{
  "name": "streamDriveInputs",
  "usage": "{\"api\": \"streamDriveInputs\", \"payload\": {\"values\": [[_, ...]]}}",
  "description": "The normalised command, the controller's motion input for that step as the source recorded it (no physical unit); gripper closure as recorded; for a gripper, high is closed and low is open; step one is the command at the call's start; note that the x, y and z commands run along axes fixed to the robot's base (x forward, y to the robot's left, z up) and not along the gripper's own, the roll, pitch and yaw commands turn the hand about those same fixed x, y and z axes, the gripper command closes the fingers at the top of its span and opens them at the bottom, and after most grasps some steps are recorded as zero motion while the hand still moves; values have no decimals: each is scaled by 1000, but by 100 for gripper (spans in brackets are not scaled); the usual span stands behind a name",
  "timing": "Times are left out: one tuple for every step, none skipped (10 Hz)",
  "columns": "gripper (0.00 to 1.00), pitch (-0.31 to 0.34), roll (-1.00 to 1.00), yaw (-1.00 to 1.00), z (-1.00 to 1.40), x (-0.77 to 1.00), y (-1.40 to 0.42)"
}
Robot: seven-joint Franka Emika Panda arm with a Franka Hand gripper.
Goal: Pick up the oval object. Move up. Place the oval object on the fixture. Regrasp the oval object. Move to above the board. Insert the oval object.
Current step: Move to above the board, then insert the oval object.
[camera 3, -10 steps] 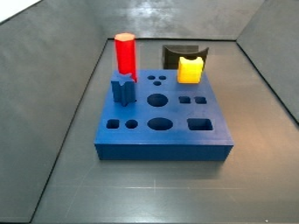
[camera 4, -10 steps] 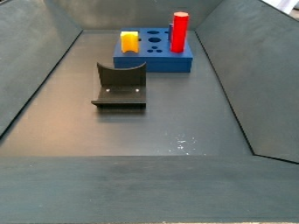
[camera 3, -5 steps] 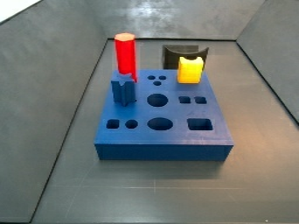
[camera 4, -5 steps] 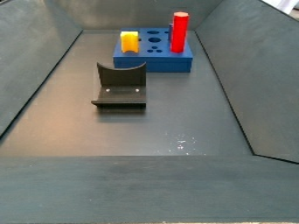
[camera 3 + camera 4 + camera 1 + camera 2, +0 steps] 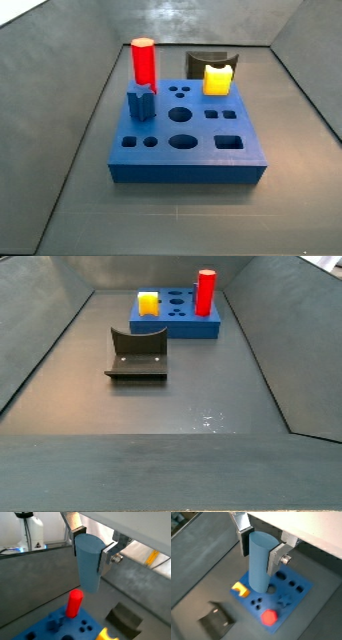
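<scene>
Held high over the board (image 5: 278, 599), well clear of it: the oval object (image 5: 262, 562), pinched near its upper end between the jaws of the gripper (image 5: 261, 543), out of sight in both side views.

Likely trouble from here, as a judgement: a long peg gripped only near its top, so prone to tilting or twisting against the pads; any turn about its axis and the oval section would catch on the hole's rim instead of entering. Also a risk of knocking the red peg (image 5: 75, 603) or yellow block (image 5: 239, 588) standing on the board.

Smooth, grey-blue, tall, rounded in section, flat-topped, lower end hanging free above the board's holes.
</scene>
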Motion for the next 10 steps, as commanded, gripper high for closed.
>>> {"api": "streamDriveInputs", "payload": {"values": [[100, 32, -1000, -96, 16, -128, -72], [100, 13, -956, -81, 4, -82, -4], [100, -1, -798, -68, -1, -63, 15], [100, -13, -426, -21, -3, -47, 20], [100, -20, -294, -10, 0, -41, 19], [100, 0, -30, 0, -11, 0, 20], [100, -13, -19, 0, -520, 0, -20], [100, 0, -94, 0, -937, 234, -100], [100, -20, -134, 60, -869, 454, -134], [100, -97, -167, 63, -777, 560, -220]]}}
